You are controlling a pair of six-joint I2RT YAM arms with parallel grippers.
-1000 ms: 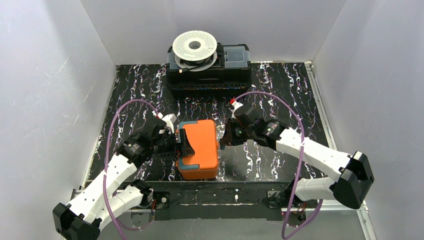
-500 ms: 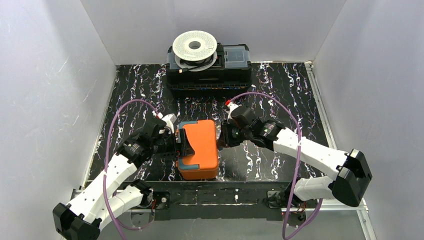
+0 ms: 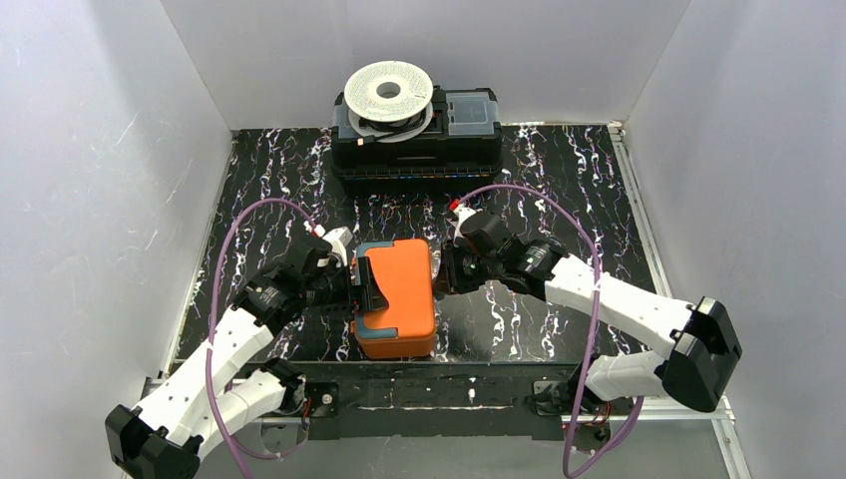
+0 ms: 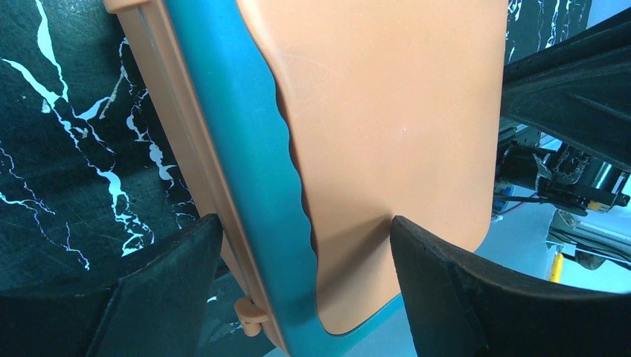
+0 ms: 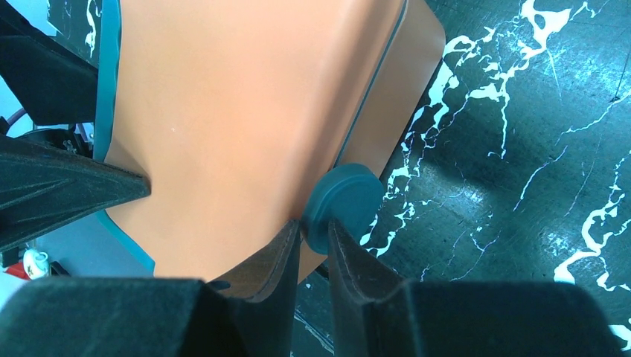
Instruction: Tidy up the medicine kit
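Note:
The medicine kit (image 3: 404,294), an orange box with a teal rim, lies closed on the black marbled table between both arms. My left gripper (image 3: 359,284) straddles its left edge. In the left wrist view the kit (image 4: 387,111) fills the wide gap of the left gripper (image 4: 303,223), one finger (image 4: 439,282) pressing on the lid, the other against the lower edge. My right gripper (image 3: 442,271) is at the kit's right side. In the right wrist view the right gripper (image 5: 314,227) stands nearly closed, pinching the round teal latch (image 5: 346,197) beside the orange lid (image 5: 238,111).
A black toolbox (image 3: 417,140) with a white spool (image 3: 389,92) on top stands at the back of the table. White walls close in on both sides and behind. Purple cables loop above each arm.
The right arm has shifted a little left, bringing its gripper up to the kit's right edge and onto the latch. The left arm and the kit have not moved.

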